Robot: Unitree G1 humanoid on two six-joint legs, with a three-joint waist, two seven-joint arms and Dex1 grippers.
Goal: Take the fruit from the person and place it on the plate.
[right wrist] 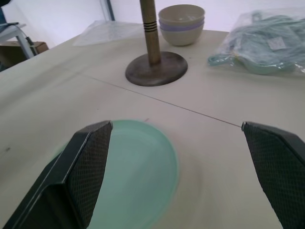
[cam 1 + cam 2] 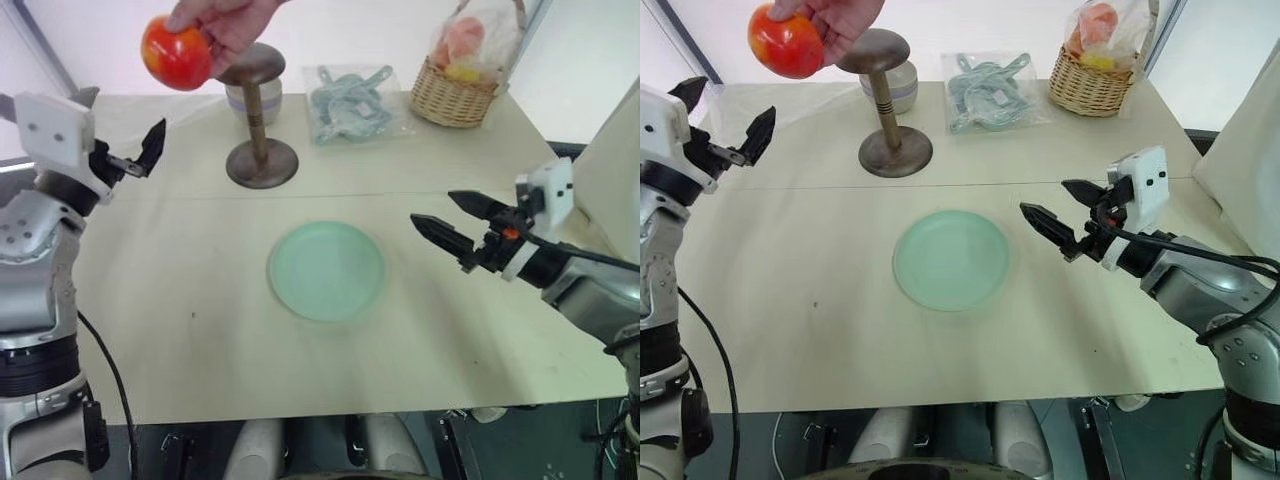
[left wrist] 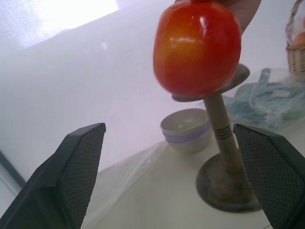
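Note:
A person's hand (image 2: 228, 18) holds the fruit (image 2: 176, 53), a glossy red-orange ball with a yellowish patch, in the air over the table's far left. My left gripper (image 2: 120, 122) is open, raised just below and to the left of the fruit and apart from it. In the left wrist view the fruit (image 3: 197, 47) hangs ahead of and above the spread fingers (image 3: 71, 176). The pale mint-green plate (image 2: 327, 270) lies bare at the table's middle. My right gripper (image 2: 433, 207) is open, hovering just right of the plate and pointing toward it.
A brown wooden round-topped stand (image 2: 260, 130) rises behind the plate, with stacked bowls (image 1: 181, 24) behind it. A plastic bag of blue-green items (image 2: 350, 100) and a wicker basket (image 2: 458, 95) of wrapped fruits sit at the back right.

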